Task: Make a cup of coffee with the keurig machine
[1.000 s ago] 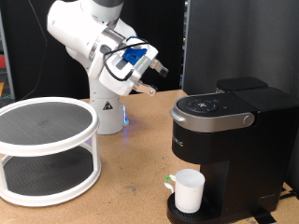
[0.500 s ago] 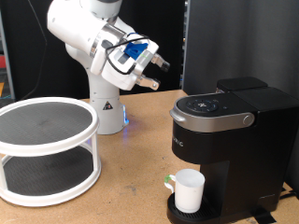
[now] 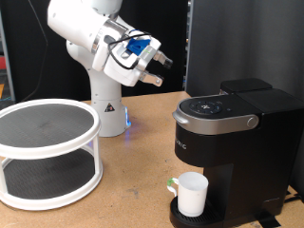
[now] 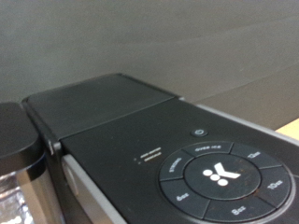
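Gripper (image 3: 162, 71): raised in air, well up and toward exterior view's left of keurig machine (image 3: 233, 142); nothing between fingers; they are spread wide open.
Cup (image 3: 192, 194): white, upright on drip tray under brew head, handle toward exterior view's left.
Machine lid: down. Button panel (image 4: 220, 175) at lower right of wrist view, 1 round dial, no fingers visible there.
Step judged: cup placed, brew start pending.
Next move calls for: descent onto panel, 1 fingertip pressing squarely.
2-tier rack (image 3: 47, 152): at exterior view's left.
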### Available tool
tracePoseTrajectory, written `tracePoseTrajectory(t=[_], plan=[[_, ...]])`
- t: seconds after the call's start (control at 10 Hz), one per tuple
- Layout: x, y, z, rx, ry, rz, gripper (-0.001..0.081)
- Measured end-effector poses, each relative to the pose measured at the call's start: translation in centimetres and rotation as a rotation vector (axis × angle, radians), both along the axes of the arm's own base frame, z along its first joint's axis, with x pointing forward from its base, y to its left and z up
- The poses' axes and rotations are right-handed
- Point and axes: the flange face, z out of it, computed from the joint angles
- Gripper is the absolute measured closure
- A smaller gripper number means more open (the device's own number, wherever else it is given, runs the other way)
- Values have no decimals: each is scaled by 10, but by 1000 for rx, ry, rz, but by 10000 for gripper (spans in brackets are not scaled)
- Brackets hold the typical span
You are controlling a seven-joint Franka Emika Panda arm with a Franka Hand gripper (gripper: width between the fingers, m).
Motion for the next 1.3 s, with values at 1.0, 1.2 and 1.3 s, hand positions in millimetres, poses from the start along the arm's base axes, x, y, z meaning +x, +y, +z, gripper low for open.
tracePoseTrajectory(t=[1.0, 1.2, 1.3], plan=[[19, 49, 51, -583, -7, 528, -2], [19, 61, 67, -743, -13, 667, -2], [25, 63, 70, -774, 12, 713, -2]])
